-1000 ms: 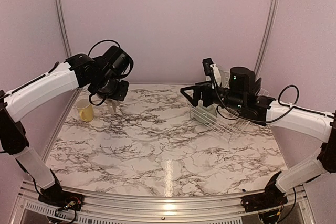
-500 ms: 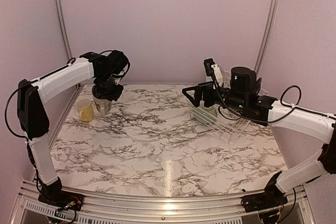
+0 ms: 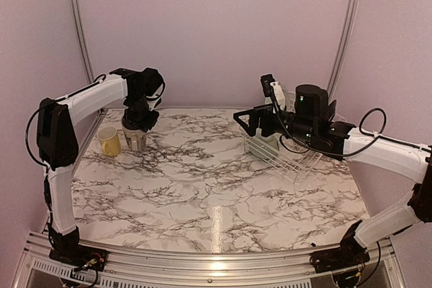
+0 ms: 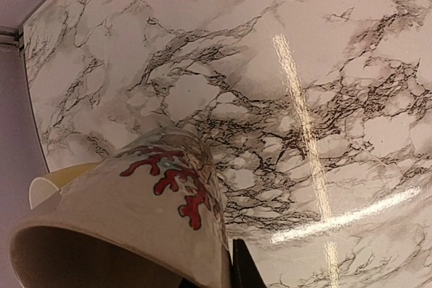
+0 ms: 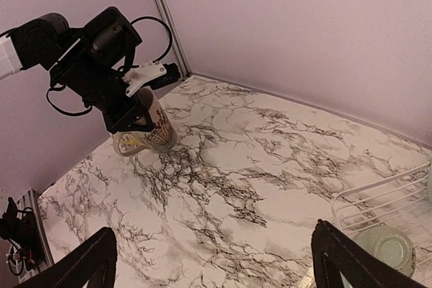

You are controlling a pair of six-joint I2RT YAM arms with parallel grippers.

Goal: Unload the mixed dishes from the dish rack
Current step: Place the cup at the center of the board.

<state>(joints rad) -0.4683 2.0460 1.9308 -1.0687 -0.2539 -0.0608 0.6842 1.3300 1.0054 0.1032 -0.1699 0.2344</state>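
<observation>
From above: left gripper (image 3: 137,126) at ten o'clock on the marble table (image 3: 202,193), clamped on the rim of the cream mug (image 3: 133,141), likely in order to stand it just beside the yellow mug (image 3: 108,141), upright on the table at that mug's three o'clock side. Long axis of the cream mug near vertical, mouth up toward the gripper, base down; touching the table or not, impossible to tell. Right gripper (image 3: 248,123) spread wide and empty at two o'clock, by the left end of the white dish rack (image 3: 293,156), probably poised for the next dish. From the left wrist: printed mug wall filling the lower left, mouth facing the camera, one black finger (image 4: 244,269) against the rim. From the right wrist: open fingers framing the table, a pale-green bowl (image 5: 386,247) inside the rack at four o'clock.
</observation>
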